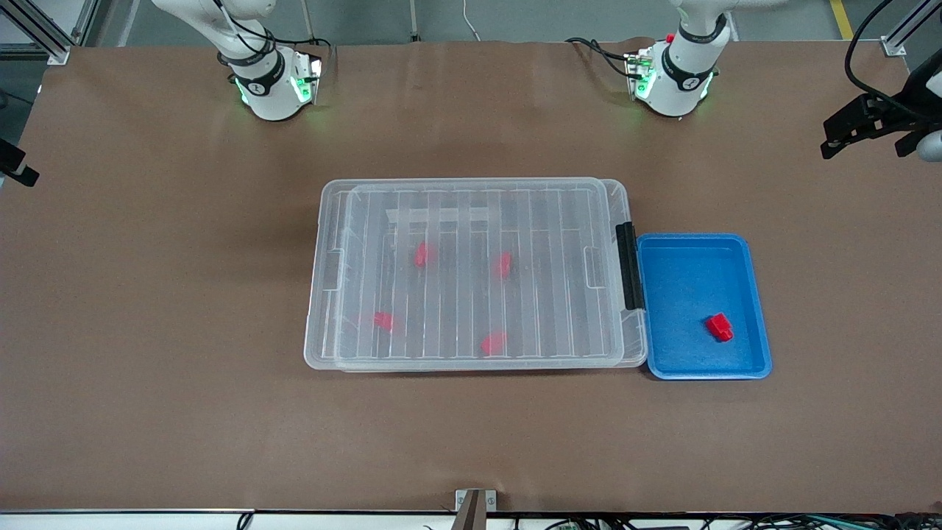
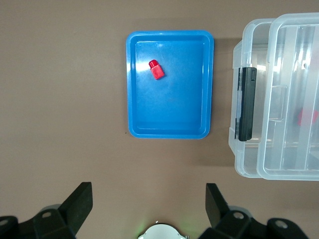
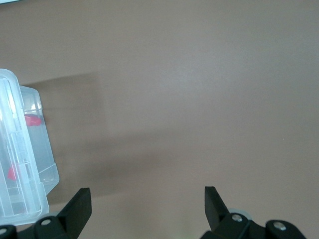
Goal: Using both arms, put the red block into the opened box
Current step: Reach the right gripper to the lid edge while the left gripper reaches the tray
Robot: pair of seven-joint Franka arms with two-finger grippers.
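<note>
The left gripper point(image 2: 147, 209) and right gripper point(image 3: 147, 206) are hovering spread wide, holding nothing, over the brown table point(image 1: 147, 294); the small red plastic block point(image 1: 720, 326) is lying in the solid blue tray point(image 1: 760, 324) beside the lidded clear plastic box point(image 1: 471, 272).

Brown table point(image 1: 147, 294) — box point(image 1: 327, 294), seemingly touching blue tray point(image 1: 758, 309)

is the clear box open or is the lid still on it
Shut: the ribbed clear lid lies flat over the box, slightly offset, with the black latch bar along the short side beside the blue tray.
</note>
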